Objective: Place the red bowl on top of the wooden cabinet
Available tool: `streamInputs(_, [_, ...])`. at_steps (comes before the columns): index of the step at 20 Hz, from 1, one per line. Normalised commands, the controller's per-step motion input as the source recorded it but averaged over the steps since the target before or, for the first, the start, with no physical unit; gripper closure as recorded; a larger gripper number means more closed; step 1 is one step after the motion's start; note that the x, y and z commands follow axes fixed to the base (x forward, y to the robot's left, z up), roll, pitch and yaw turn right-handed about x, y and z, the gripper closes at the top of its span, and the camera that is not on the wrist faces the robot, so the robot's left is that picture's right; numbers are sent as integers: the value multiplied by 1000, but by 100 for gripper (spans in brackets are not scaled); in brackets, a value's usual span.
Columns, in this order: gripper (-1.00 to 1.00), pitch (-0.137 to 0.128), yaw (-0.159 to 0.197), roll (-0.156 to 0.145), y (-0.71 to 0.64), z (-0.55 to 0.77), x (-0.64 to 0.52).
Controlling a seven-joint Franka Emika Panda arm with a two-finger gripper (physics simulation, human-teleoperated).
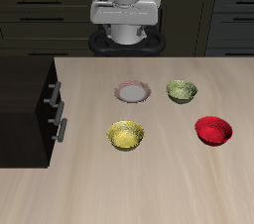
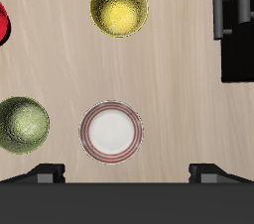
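Note:
The red bowl (image 1: pixel 213 130) sits upright on the table toward the front edge, with only a sliver of the red bowl (image 2: pixel 2 22) showing in the wrist view. The wooden cabinet (image 1: pixel 25 99) is a dark box with silver bar handles at the table's opposite side, its flat top bare; the cabinet (image 2: pixel 238 30) also shows in the wrist view. My gripper (image 1: pixel 124 15) hangs high over the back of the table, far from both. In the wrist view the gripper (image 2: pixel 127 173) is open, its fingers wide apart with nothing between them.
A white plate with a reddish rim (image 1: pixel 132 92) lies directly under the gripper. An olive-green bowl (image 1: pixel 182 91) stands beside it. A yellow bowl (image 1: pixel 126 135) sits nearer the front edge, between the cabinet and the red bowl.

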Motion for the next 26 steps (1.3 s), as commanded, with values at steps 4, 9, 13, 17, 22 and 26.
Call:
streamInputs(4, [-100,-77,57,-49,111,346,396])
streamInputs(9, [-100,-1,-32,46,140,215,246])
streamInputs(13, [-100,-2,31,18,59,-49,188])
streamInputs(17, [-100,-13,14,-23,-104,13,164])
streamInputs(22, [-100,-1,6,7,-1,-1,146])
streamInputs(26, [-100,-14,3,-1,33,-13,174])
